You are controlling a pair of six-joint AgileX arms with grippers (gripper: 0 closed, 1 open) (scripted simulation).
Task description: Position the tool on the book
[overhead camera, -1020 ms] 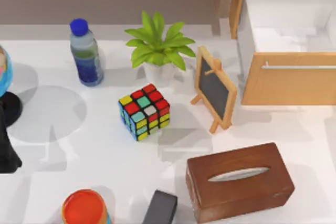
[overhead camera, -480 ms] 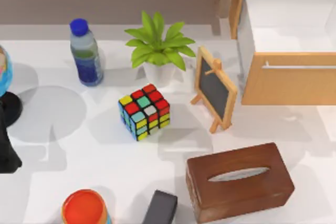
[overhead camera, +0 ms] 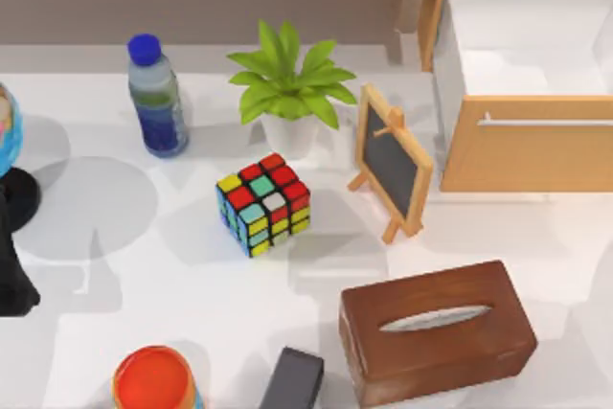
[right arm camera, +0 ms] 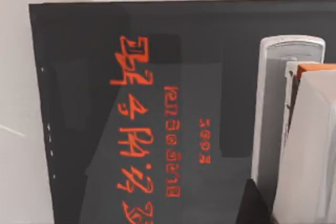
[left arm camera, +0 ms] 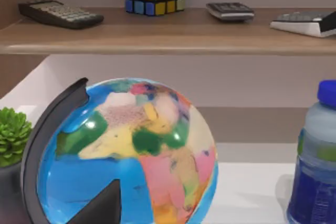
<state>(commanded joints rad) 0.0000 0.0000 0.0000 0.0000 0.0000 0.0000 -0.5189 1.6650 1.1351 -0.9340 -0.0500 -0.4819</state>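
Grey tool (right arm camera: pixel 286 108) (orange-tipped) lies on the dark book (right arm camera: pixel 157 119).

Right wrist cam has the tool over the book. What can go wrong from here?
1. The tool lies over the book; I cannot tell if it rests flat, so release might let it slide.
2. The left arm sits close to the globe and bottle; a swing may knock them.

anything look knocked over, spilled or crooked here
Nothing stands out. The bottle, plant and small chalkboard stand upright, and the tissue box sits flat. In the right wrist view the grey tool lies on the dark book.
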